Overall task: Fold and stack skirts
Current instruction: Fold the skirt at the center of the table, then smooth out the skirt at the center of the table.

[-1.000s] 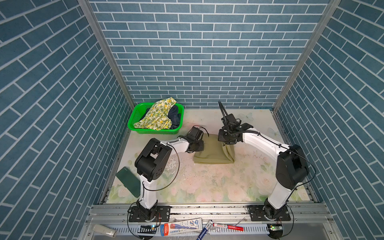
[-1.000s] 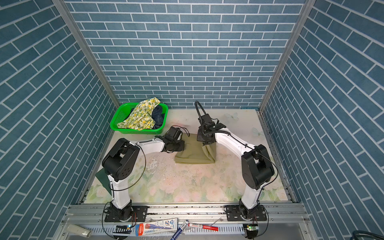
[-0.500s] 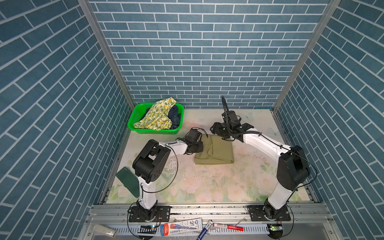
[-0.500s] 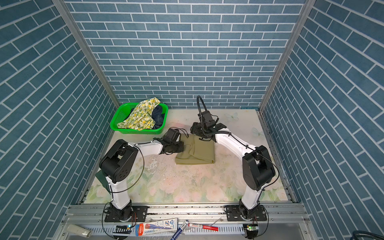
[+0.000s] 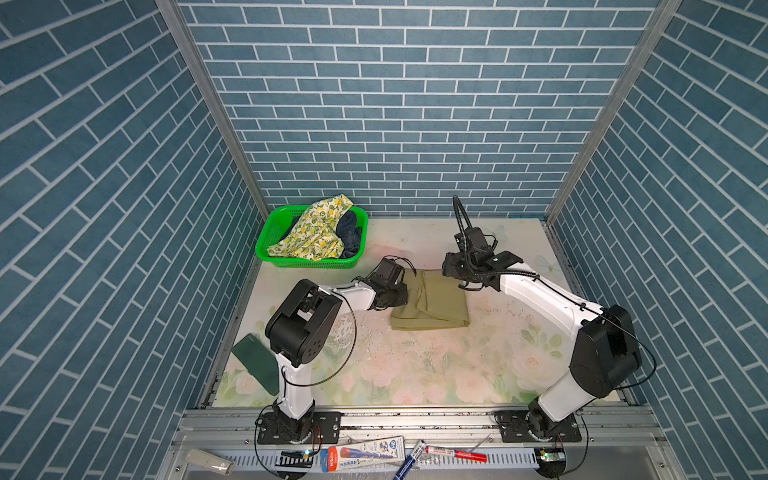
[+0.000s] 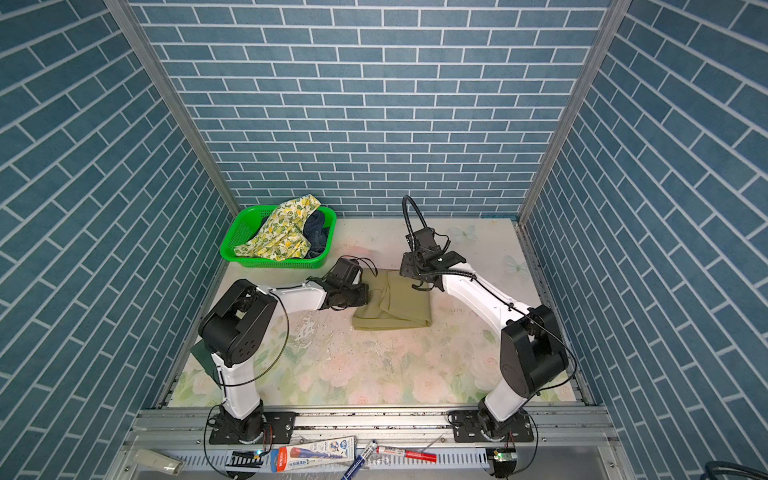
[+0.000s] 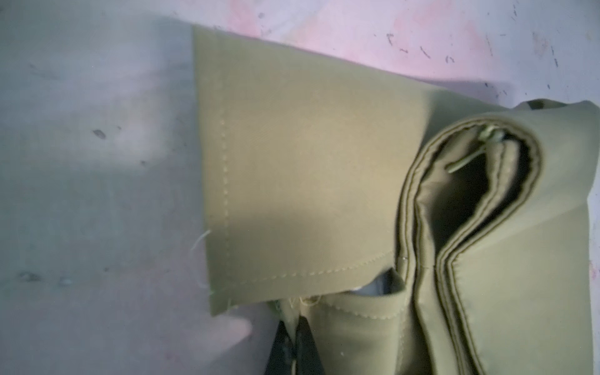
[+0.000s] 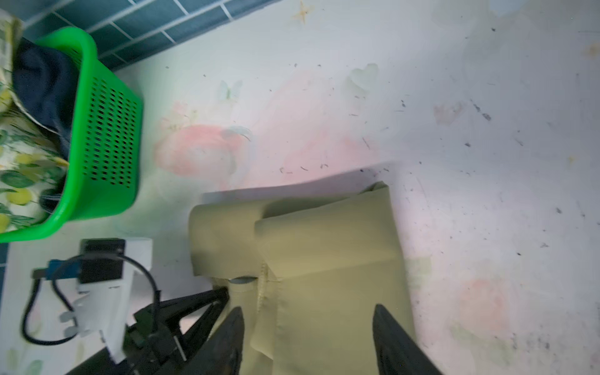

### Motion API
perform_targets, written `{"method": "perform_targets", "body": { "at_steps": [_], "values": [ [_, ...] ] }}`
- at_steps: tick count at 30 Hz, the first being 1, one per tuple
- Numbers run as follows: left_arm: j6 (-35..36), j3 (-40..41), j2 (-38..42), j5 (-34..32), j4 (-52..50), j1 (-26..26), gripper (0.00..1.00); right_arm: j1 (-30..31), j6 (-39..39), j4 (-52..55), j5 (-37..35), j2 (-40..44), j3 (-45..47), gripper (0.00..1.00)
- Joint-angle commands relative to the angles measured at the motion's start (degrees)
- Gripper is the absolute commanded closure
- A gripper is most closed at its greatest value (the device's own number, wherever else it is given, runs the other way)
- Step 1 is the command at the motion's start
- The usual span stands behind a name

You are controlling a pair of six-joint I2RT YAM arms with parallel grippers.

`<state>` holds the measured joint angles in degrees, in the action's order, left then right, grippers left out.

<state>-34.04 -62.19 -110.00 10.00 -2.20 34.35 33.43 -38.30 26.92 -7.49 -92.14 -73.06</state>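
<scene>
The olive-khaki skirt [image 5: 432,301] [image 6: 392,303] lies folded on the flowered table, one flap laid over its top. My left gripper [image 5: 406,296] [image 7: 293,321] is at the skirt's left edge, shut on a thin fold of khaki cloth. My right gripper [image 5: 451,272] [image 8: 306,321] hangs open well above the skirt's far edge, with the cloth [image 8: 324,246] lying loose under its spread fingers. The lemon-print skirt [image 5: 318,232] and the dark navy skirt [image 5: 351,235] sit crumpled in the green basket.
The green mesh basket [image 5: 272,226] [image 8: 107,136] stands at the table's far left corner. A dark green flat sheet [image 5: 255,368] lies by the left arm's base. Pens and tools [image 5: 415,453] lie on the front rail. Brick walls enclose three sides.
My right gripper has opened and let go of the khaki skirt, whose flap now rests on the folded cloth. The left gripper has stayed shut at the left edge.
</scene>
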Motion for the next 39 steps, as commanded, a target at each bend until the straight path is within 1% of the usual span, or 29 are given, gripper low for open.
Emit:
{"method": "perform_targets", "body": {
  "at_steps": [1,2,3,4,6,8,10,12,16,20,23,27,30,36,39],
  "values": [
    [-0.63,2.25,-2.45,1.18,-6.27,1.52,1.0,-0.6,2.94,2.11,-2.63,2.75,2.31,0.37],
    [-0.37,2.34,-1.93,0.86,-6.75,1.51,0.97,-0.73,3.2,2.17,-2.66,2.9,2.57,0.37],
    [0.23,2.26,-1.13,0.08,-7.81,1.51,0.91,-0.82,3.56,2.12,-2.77,3.08,2.99,0.37],
    [1.0,2.01,0.06,-1.03,-9.46,1.36,0.84,-0.9,3.87,2.0,-2.85,3.41,3.47,0.37],
    [2.08,1.73,2.68,-3.29,-12.29,0.63,0.66,-1.04,4.44,1.54,-2.76,4.01,4.58,0.37],
    [2.73,1.11,5.27,-4.78,-14.73,-0.34,0.53,-1.24,4.72,0.93,-2.49,4.54,5.7,0.37],
    [3.52,-0.38,7.56,-6.89,-17.7,-0.6,0.46,-1.59,4.73,-0.18,-1.98,5.18,7.27,0.37],
    [3.8,-1.92,9.1,-7.19,-19.0,-0.6,0.42,-2.14,4.64,-1.52,-1.19,5.82,8.82,0.37],
    [3.72,-6.23,9.65,-5.9,-20.12,1.16,0.41,-3.98,3.8,-3.91,0.87,7.09,11.72,0.37],
    [2.24,-10.0,7.7,-3.41,-19.78,4.03,0.42,-7.06,2.75,-6.71,4.66,8.67,15.13,0.37],
    [0.82,-12.08,5.7,-2.16,-19.08,6.4,0.45,-8.92,2.77,-7.58,6.05,9.75,16.85,0.37],
    [-1.75,-13.91,2.89,0.59,-17.1,8.74,0.51,-10.72,3.0,-8.48,7.45,10.65,18.81,0.37],
    [-3.33,-14.75,0.47,2.17,-16.02,9.45,0.54,-11.74,3.02,-9.51,8.51,11.35,20.17,0.37],
    [-4.57,-15.77,-3.23,2.89,-13.86,9.6,0.57,-12.58,3.04,-10.49,9.38,12.77,21.97,0.38],
    [-5.99,-15.83,-4.84,4.26,-10.8,9.69,0.59,-12.86,3.01,-10.66,9.58,13.3,22.67,0.38]
  ]
}}
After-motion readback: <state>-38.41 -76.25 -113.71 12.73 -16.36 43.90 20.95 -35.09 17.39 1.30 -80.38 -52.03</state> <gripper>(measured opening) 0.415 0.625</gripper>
